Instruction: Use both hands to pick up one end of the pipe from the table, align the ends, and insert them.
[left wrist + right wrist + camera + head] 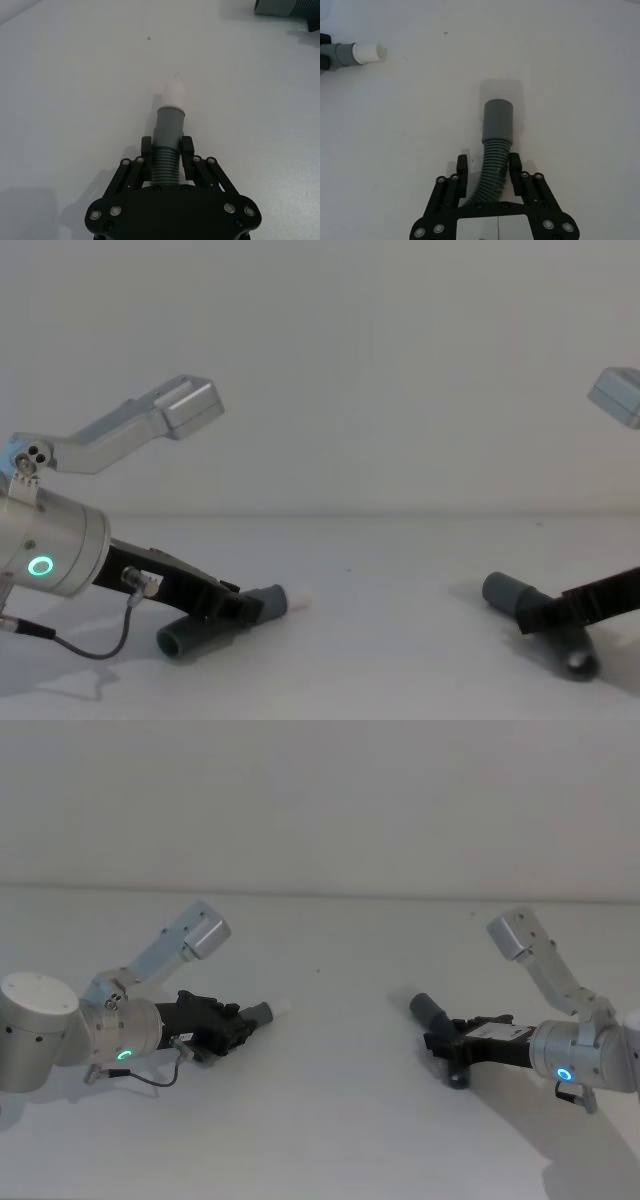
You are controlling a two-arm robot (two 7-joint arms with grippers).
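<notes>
Two dark-grey ribbed pipe pieces lie apart on the white table [340, 1120]. My left gripper [167, 150] is shut on the ribbed middle of the left piece [170, 125], whose narrow white-tipped end [283, 1007] points toward the centre; its other end rests on the table [178, 640]. My right gripper [488, 162] is closing around the ribbed part of the right piece, and its wide smooth cuff [498, 119] sticks out ahead, raised a little off the surface [503, 592]. The two ends face each other with a wide gap between them.
Both arms come in low from the table's left [60, 1030] and right [590, 1060] sides. The back wall [320, 800] rises behind the table's far edge. Bare white surface lies between the two grippers.
</notes>
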